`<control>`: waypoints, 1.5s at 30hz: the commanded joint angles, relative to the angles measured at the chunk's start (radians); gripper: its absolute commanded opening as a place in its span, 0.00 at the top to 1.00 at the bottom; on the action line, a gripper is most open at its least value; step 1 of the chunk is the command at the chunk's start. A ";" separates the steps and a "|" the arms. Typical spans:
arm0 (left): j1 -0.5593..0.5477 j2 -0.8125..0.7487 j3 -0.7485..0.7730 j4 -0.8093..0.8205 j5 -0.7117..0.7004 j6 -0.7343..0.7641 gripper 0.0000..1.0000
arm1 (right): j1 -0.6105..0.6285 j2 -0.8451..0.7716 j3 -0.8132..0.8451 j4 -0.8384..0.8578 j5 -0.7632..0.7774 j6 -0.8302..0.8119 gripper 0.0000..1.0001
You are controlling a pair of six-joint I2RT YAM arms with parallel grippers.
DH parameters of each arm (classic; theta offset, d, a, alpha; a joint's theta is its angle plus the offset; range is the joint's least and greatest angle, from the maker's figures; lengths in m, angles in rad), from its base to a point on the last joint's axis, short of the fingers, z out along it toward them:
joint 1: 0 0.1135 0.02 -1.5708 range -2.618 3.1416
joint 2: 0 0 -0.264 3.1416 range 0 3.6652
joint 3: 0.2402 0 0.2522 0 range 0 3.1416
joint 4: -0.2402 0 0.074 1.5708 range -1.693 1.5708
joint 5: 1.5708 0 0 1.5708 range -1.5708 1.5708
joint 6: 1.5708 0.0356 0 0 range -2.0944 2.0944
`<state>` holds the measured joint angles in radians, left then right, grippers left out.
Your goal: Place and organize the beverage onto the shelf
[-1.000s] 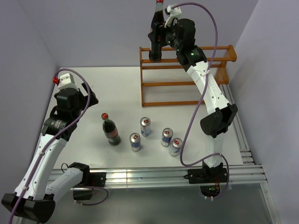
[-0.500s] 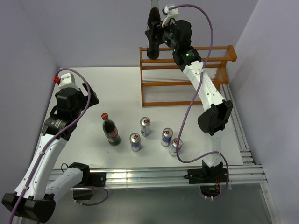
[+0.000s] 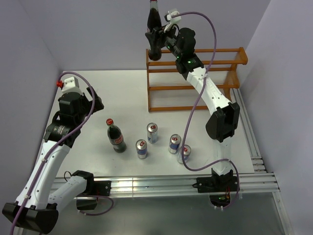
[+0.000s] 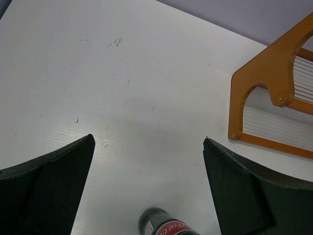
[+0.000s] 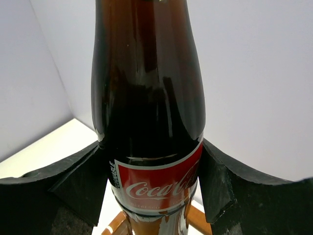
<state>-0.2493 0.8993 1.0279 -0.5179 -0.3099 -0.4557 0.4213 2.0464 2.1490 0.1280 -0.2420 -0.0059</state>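
**Right fingers hold 1 cola bottle at the left end of the shelf; left fingers open over the counter**

The right fingers are closed on the held cola bottle, 1 pad on each side of the body at the top edge of the red label. The bottle stands upright in the grip. In the overhead view its base shows against the left end of the shelf, at the top rail; whether it touches the rail cannot be told. The right arm reaches up and across the front of the shelf to get there.

The left fingers are spread wide and grip nothing. They hang over the white counter, with the red label of the second cola bottle showing low between them and 1 end post of the shelf off to the right.

The second cola bottle stands upright on the counter, well apart from the shelf. To its right stand 4 slim blue-and-silver cans, all upright: the rear can, the left can, the middle can and the right can. The middle can and the right can are just beside each other.
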 commanded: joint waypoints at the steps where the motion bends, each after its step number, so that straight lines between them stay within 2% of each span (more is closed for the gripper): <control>1: 0.007 -0.014 -0.005 0.048 0.022 0.018 0.00 | 0.007 -0.068 -0.021 0.151 -0.017 -0.006 1.00; 6: 0.007 -0.011 -0.003 0.048 0.028 0.020 0.01 | 0.005 -0.078 -0.023 0.125 -0.005 -0.017 1.00; 9: 0.007 -0.014 -0.006 0.050 0.029 0.022 0.00 | 0.002 -0.091 -0.040 0.125 -0.005 -0.006 0.94; 10: 0.007 -0.014 -0.006 0.050 0.031 0.023 0.01 | -0.001 -0.094 -0.046 0.127 -0.006 0.001 0.84; 12: 0.007 -0.016 -0.008 0.052 0.034 0.025 0.00 | -0.006 -0.107 -0.072 0.140 0.003 0.004 0.71; 13: 0.007 -0.016 -0.008 0.052 0.035 0.025 0.00 | -0.007 -0.111 -0.078 0.142 0.009 0.004 0.60; 16: 0.007 -0.013 -0.008 0.052 0.040 0.026 0.01 | -0.007 -0.120 -0.084 0.139 0.012 0.004 0.43; 21: 0.007 -0.017 -0.009 0.052 0.032 0.028 0.00 | -0.007 -0.121 -0.060 0.108 0.050 0.041 0.27; 22: 0.007 -0.017 -0.009 0.052 0.025 0.028 0.01 | -0.009 -0.120 -0.045 0.098 0.052 0.041 0.13; 24: 0.007 -0.017 -0.006 0.045 0.012 0.025 0.01 | -0.009 -0.129 -0.050 0.091 0.066 0.038 0.00; 34: 0.007 -0.008 0.096 -0.034 -0.028 0.012 0.01 | -0.007 -0.233 -0.153 0.091 0.073 0.038 0.00; 39: 0.007 0.016 0.244 -0.129 0.034 -0.018 0.01 | -0.007 -0.342 -0.294 0.128 0.105 0.056 0.00; 45: -0.005 0.098 0.428 -0.321 0.123 -0.029 0.01 | -0.004 -0.477 -0.391 0.000 0.182 0.078 0.00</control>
<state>-0.2459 0.9623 1.3804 -0.7181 -0.2531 -0.4694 0.4183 1.6524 1.7824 0.1642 -0.1139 0.0513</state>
